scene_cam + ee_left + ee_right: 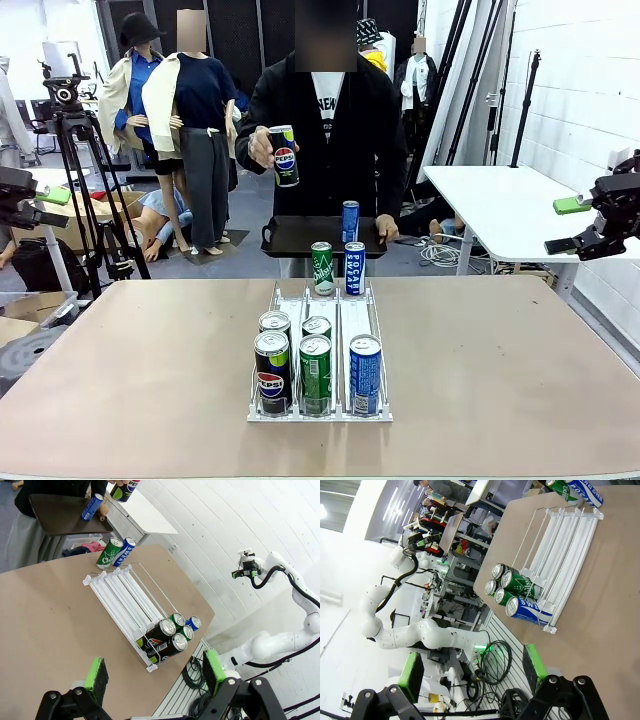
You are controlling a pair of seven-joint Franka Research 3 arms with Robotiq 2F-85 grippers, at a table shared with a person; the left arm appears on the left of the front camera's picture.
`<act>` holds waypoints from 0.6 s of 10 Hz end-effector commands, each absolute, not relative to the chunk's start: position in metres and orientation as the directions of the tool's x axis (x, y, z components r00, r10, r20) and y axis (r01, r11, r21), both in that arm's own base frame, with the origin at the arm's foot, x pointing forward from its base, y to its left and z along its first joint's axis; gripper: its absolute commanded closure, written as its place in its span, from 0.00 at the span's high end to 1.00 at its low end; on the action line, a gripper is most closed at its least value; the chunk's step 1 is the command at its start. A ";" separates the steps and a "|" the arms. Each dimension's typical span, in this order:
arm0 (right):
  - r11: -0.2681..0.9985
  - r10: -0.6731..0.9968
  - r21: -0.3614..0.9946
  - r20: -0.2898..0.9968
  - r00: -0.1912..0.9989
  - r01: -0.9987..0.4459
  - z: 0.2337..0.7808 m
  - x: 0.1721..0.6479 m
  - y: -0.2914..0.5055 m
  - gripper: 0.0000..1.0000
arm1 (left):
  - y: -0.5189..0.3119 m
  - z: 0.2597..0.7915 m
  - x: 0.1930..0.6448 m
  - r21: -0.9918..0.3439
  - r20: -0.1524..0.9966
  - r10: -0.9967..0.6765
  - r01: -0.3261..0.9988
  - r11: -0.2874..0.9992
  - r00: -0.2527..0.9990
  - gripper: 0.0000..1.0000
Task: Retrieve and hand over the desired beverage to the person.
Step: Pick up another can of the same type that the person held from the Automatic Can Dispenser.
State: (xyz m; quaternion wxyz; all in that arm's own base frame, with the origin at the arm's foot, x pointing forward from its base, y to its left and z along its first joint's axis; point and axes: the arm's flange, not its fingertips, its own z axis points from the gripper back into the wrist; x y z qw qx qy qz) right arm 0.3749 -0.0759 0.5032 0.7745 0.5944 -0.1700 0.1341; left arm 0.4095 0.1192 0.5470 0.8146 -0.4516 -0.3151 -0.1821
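**A:** How far along is the task?

**B:** I judge it is at the very start. The person [330, 130] stands at the far edge of the counter [120, 370] and lifts a Pepsi can [285, 157] in one hand, so Pepsi seems to be the wished drink. No can is taken from the rack [343, 308] yet.

**A:** And the grippers?

**B:** The left gripper [155, 672] is wide open and empty, raised at the counter's left side. The right gripper [472, 667] is also wide open and empty, raised off the right edge.

**A:** Where is the drink to fetch?

**B:** In the rack's left lane, at the middle of the counter. The front Pepsi can [271, 375] stands at the rack's near left corner, just beside a green can [315, 375]. Reaching, gripping, lifting and handing over are all left to do.

**A:** Do the views differ?

**B:** Yes. The front view gives the labels, and the black tray [295, 238] the person holds, with a blue can [350, 220] on it. The left wrist view looks down on the rack's bare lanes. The right wrist view gives the can tops, but there I cannot read the Pepsi labels.
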 end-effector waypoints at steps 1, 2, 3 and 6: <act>0.256 0.011 0.874 0.424 0.906 -0.412 0.501 0.370 -0.074 1.00 | 0.119 0.548 0.408 -0.628 0.680 -0.001 0.584 0.514 0.733 1.00; 0.256 0.011 0.874 0.424 0.906 -0.412 0.501 0.370 -0.074 1.00 | 0.119 0.548 0.408 -0.628 0.680 -0.001 0.584 0.514 0.733 1.00; 0.256 0.011 0.874 0.424 0.906 -0.412 0.501 0.370 -0.074 1.00 | 0.119 0.548 0.408 -0.628 0.680 -0.001 0.584 0.514 0.733 1.00; 0.256 0.011 0.874 0.424 0.906 -0.412 0.501 0.370 -0.074 1.00 | 0.119 0.548 0.408 -0.628 0.680 -0.001 0.584 0.514 0.733 1.00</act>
